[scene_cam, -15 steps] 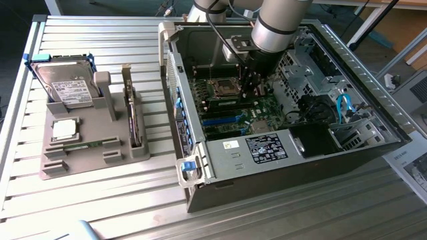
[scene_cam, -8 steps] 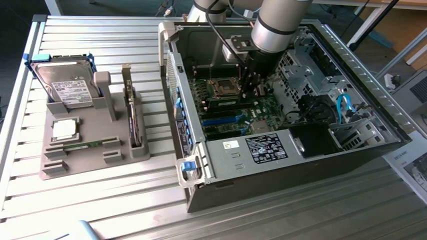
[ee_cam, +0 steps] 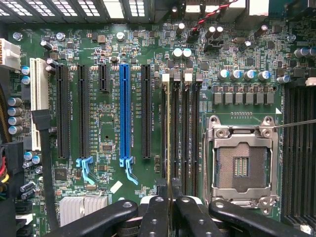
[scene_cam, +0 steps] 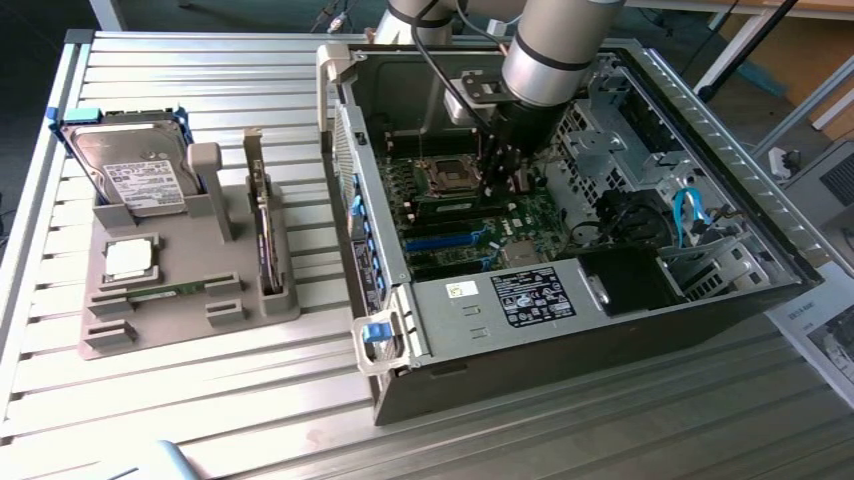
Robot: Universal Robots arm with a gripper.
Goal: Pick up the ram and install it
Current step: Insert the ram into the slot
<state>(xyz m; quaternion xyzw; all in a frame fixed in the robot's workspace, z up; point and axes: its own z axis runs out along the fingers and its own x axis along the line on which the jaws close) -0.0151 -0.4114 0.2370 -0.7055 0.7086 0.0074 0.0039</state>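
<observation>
My gripper (ee_cam: 171,198) is down inside the open computer case (scene_cam: 747,210), just over the motherboard (ee_cam: 108,113). It is shut on the ram (ee_cam: 168,128), which I see edge-on as a thin green-gold strip running away from the fingertips. The ram lies along the first memory slot, next to the black expansion slots (ee_cam: 146,111), with the other memory slots (ee_cam: 190,133) on its far side. I cannot tell whether it is seated in the slot or just above it. In the exterior view the gripper (scene_cam: 505,185) hangs beside the processor socket (scene_cam: 447,178).
The open metal processor socket (ee_cam: 242,163) lies close beside the memory slots. A blue slot (ee_cam: 126,113) and a black cable (ee_cam: 47,168) are nearby. Outside the case, a grey holder (scene_cam: 174,300) carries a hard drive (scene_cam: 134,175) and a square chip (scene_cam: 127,260).
</observation>
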